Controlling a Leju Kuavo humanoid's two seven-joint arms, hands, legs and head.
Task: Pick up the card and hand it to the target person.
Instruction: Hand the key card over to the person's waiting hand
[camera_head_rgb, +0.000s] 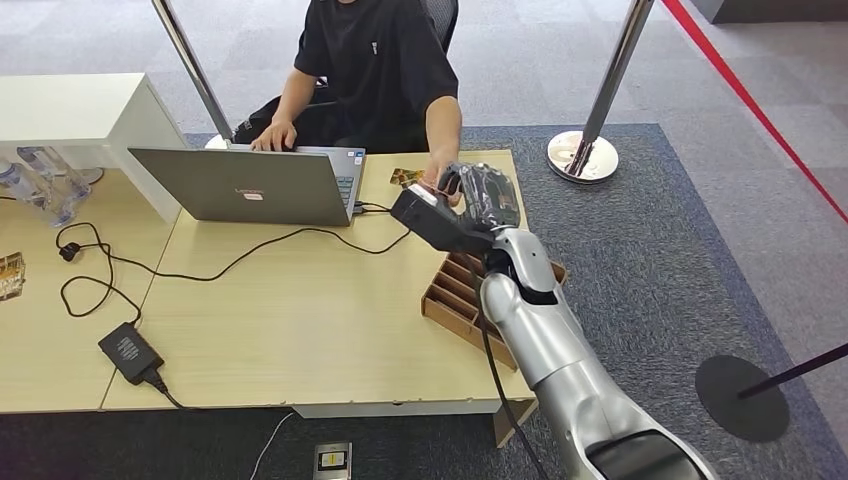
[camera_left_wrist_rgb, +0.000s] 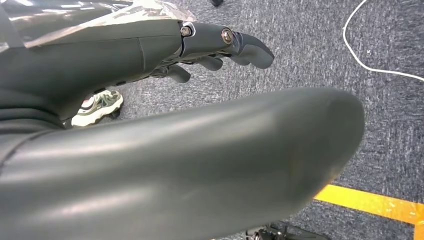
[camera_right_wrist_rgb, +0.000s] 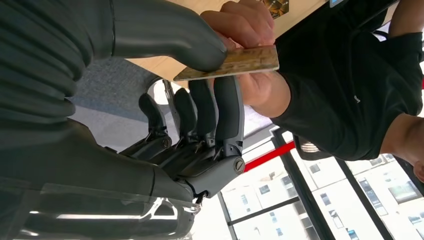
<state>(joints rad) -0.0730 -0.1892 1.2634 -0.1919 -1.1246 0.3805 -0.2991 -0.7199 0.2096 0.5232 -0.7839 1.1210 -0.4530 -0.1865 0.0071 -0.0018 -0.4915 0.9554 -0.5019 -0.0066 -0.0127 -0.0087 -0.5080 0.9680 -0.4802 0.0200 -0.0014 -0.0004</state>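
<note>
Right hand (camera_right_wrist_rgb: 200, 125): reaches out over the far right part of the light wooden table (camera_head_rgb: 300, 320); pinches the thin gold-brown patterned card (camera_right_wrist_rgb: 235, 62) between thick grey thumb and dark fingers (camera_right_wrist_rgb: 227, 107)
Card: flat between thumb on one face and fingers on the other; free end sticks out past the fingertips; just inside the far right table edge region, at the person's reach
Person's hand (camera_right_wrist_rgb: 250, 30): grips the card's free end from the far side, touching it; belongs to the seated person in a black T-shirt (camera_head_rgb: 375, 70) at the far edge of the table
Left hand (camera_left_wrist_rgb: 220, 47): hangs over grey carpet; dark fingers curled slightly, apart, holding nothing
Brown slotted cardboard tray (camera_head_rgb: 465, 300): on the near right table edge, under the right arm
Open grey laptop (camera_head_rgb: 250, 185): far centre of the table, left of the card; person's other hand at its keyboard
Black power brick (camera_head_rgb: 130, 352): near left, cable running toward the laptop
</note>
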